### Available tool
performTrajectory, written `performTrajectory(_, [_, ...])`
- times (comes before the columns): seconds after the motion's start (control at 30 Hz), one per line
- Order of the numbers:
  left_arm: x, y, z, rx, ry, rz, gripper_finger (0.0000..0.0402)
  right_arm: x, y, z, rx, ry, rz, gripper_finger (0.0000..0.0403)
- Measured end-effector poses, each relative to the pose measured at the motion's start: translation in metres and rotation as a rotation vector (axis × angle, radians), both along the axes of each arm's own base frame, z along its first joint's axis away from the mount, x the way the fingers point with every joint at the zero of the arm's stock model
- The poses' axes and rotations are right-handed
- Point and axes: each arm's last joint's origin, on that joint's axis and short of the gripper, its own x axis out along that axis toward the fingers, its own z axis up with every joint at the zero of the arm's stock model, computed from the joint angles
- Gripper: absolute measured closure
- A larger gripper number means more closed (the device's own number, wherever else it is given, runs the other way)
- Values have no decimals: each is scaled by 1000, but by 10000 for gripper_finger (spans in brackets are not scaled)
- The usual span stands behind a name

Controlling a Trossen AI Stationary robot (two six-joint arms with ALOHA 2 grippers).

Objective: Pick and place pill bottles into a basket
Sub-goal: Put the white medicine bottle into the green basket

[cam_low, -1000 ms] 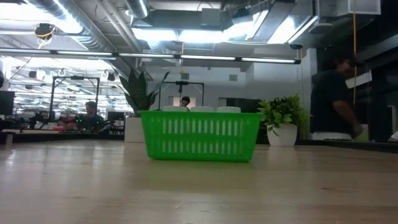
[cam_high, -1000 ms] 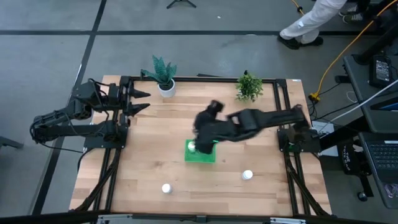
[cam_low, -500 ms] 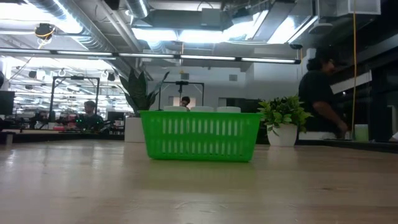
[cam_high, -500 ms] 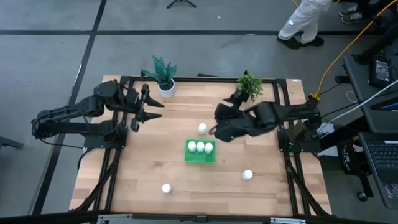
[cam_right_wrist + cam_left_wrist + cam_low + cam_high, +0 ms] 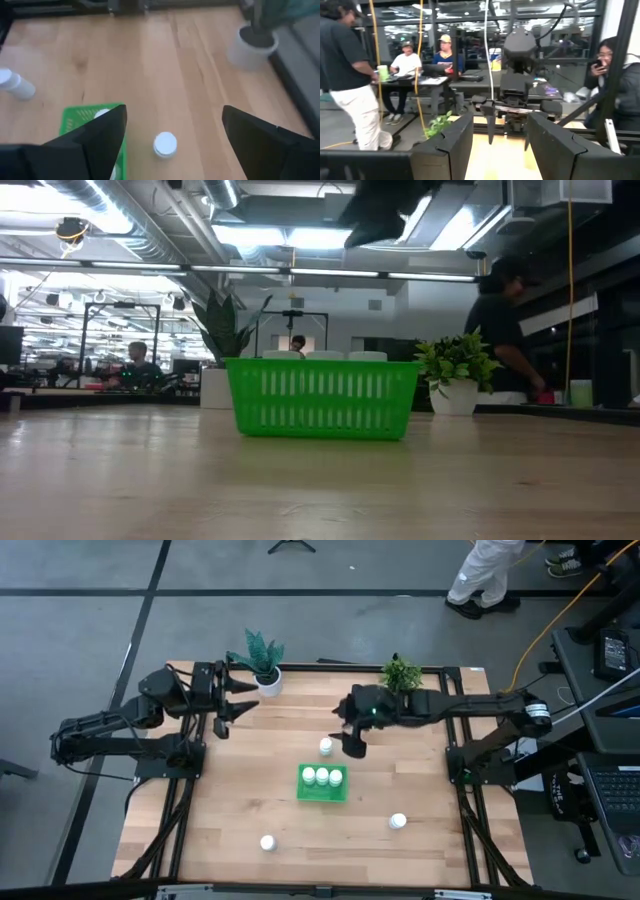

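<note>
Right gripper (image 5: 357,745) has swung up-frame off the basket (image 5: 322,783), fingers apart, over the lone pill bottle (image 5: 326,746) above it; centre, then descend straight; left gripper (image 5: 243,698) half-open, upper left.

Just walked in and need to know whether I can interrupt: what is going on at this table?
A two-armed robot is putting pill bottles into a green basket mid-table. Three bottles are in it. The right gripper hangs open, empty, beside the bottle behind the basket. Two bottles lie nearer the front: one front left, one front right. The left gripper waits at the back left, near a potted plant, holding nothing.
</note>
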Motion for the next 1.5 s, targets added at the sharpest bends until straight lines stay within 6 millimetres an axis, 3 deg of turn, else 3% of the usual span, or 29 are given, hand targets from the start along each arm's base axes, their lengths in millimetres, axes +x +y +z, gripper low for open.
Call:
performTrajectory(0.17, [1,1,-1,-9,3,24,221,3,-26,-10,80,95,-12,73])
performTrajectory(0.47, [2,2,-1,-11,8,47,221,31,-46,-29,154,257,-3,73])
performTrajectory(0.93, [2,2,-7,12,68,41,221,61,-44,-80,260,426,-63,44])
performTrajectory(1.27, [2,1,-7,19,73,24,221,72,-24,-102,275,477,-41,44])
performTrajectory(1.5, [2,1,-7,19,73,21,221,77,-27,-112,288,477,-66,44])
